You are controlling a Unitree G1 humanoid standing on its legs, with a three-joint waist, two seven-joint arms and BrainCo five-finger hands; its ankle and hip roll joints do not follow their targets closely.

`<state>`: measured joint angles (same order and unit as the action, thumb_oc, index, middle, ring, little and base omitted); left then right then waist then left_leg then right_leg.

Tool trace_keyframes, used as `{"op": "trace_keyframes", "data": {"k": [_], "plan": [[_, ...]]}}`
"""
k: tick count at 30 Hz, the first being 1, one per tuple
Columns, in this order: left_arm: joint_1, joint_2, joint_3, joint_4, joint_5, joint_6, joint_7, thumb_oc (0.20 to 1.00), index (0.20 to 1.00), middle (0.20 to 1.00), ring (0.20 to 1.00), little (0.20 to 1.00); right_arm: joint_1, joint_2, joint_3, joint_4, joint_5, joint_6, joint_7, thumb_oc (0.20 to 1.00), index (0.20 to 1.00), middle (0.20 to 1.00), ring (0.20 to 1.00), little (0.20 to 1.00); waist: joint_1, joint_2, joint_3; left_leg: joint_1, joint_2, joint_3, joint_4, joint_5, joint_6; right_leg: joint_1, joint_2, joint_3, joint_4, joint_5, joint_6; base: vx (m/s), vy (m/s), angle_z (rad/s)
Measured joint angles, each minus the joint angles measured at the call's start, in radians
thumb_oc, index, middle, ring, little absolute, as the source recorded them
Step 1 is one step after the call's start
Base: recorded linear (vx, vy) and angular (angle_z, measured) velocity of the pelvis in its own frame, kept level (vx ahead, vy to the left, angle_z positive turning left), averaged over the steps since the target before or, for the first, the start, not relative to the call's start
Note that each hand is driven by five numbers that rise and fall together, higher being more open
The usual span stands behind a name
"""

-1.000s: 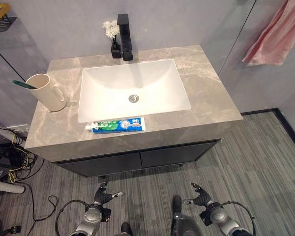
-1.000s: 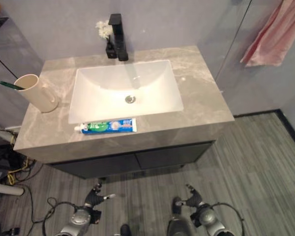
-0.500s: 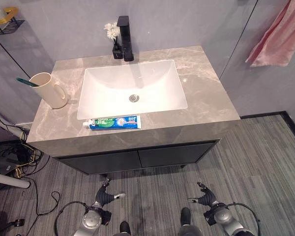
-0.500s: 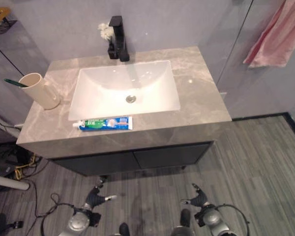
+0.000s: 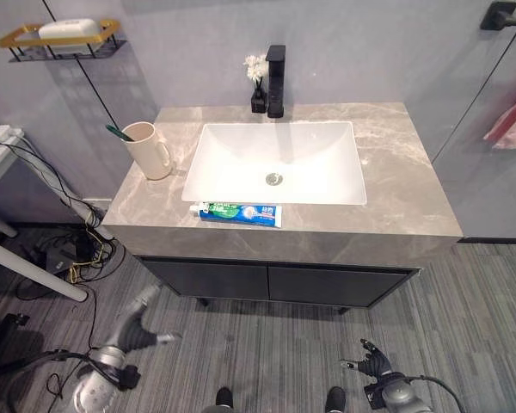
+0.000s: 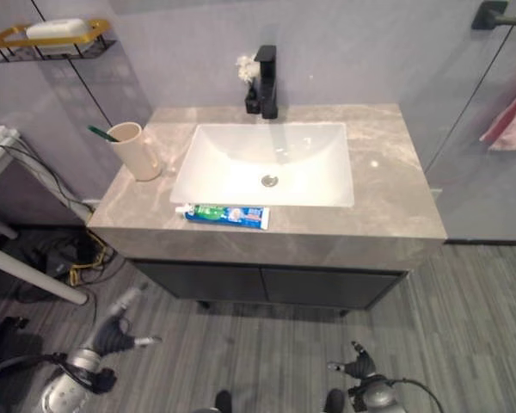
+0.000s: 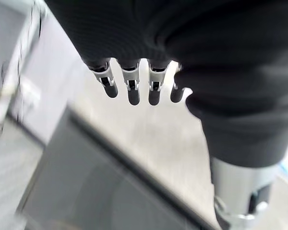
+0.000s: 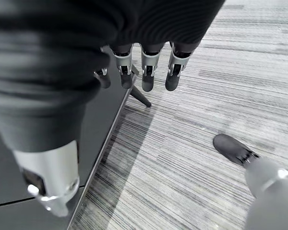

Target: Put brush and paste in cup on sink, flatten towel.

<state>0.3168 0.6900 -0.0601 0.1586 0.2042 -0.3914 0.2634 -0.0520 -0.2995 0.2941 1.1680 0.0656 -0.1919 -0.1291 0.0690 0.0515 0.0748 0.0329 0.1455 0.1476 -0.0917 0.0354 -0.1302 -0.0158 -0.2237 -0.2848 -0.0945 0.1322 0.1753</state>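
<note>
The whole view has swung since a moment ago: the sink [image 5: 275, 163] now sits centre-right rather than centre, a soap shelf [image 5: 62, 36] has come into the upper left and the pink towel [image 5: 512, 125] has slid to the right edge, so the camera moved, not the things. The one real change is the left hand [image 5: 136, 320], which has risen from low at the bottom edge and now reaches up at lower left toward the cabinet, fingers straight and grasping nothing. The right hand [image 5: 368, 360] hangs low at the bottom right, fingers relaxed, empty too. On the worktop [image 5: 396, 202] the paste [image 5: 238, 212] lies flat along the front edge just below the basin, untouched. The brush [image 5: 119, 132] already stands in the cup [image 5: 147, 151] at the worktop's left. So I'd say the left arm is starting its reach for the paste, with the towel job still to come.
</note>
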Motion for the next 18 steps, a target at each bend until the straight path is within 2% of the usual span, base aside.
{"op": "trace_keyframes", "data": {"k": [2,3,9,18], "plan": [[-0.014,0.006,0.079,-0.078,-0.003,-0.006,0.023,1.000,1.000,1.000,1.000,1.000,0.023,-0.002,-0.017,0.012,0.000,0.003,0.001,1.000,1.000,1.000,1.000,1.000,0.000,-0.004,-0.003,0.000,0.001,-0.001,0.000,0.002,-0.003,0.000,0.000,0.000,0.000,0.001,-0.001,0.00,0.000,0.00],[-0.030,0.006,0.085,-0.080,-0.006,-0.011,0.034,1.000,1.000,1.000,1.000,1.000,0.027,-0.003,-0.017,0.012,0.000,0.003,0.001,1.000,1.000,1.000,1.000,1.000,-0.001,-0.003,-0.005,0.001,0.000,-0.001,0.000,0.002,-0.003,0.000,0.000,0.001,0.000,0.001,-0.001,0.00,0.000,0.00],[-0.112,0.051,0.085,-0.107,-0.050,-0.018,0.011,1.000,1.000,1.000,1.000,1.000,0.034,-0.003,-0.017,0.012,0.000,0.014,0.015,1.000,1.000,1.000,1.000,1.000,-0.034,0.000,-0.007,0.002,0.001,0.007,0.000,0.003,-0.004,-0.006,0.000,0.012,0.000,0.002,-0.003,0.00,0.011,-0.05],[-0.209,0.089,0.087,-0.080,-0.079,-0.018,-0.012,1.000,1.000,1.000,1.000,1.000,0.056,-0.002,-0.047,0.021,-0.001,0.015,0.029,1.000,1.000,1.000,1.000,1.000,-0.062,0.004,-0.005,0.005,0.001,0.079,0.000,0.002,-0.004,-0.057,0.013,0.085,0.000,0.027,-0.009,0.00,0.018,-0.22]]}}
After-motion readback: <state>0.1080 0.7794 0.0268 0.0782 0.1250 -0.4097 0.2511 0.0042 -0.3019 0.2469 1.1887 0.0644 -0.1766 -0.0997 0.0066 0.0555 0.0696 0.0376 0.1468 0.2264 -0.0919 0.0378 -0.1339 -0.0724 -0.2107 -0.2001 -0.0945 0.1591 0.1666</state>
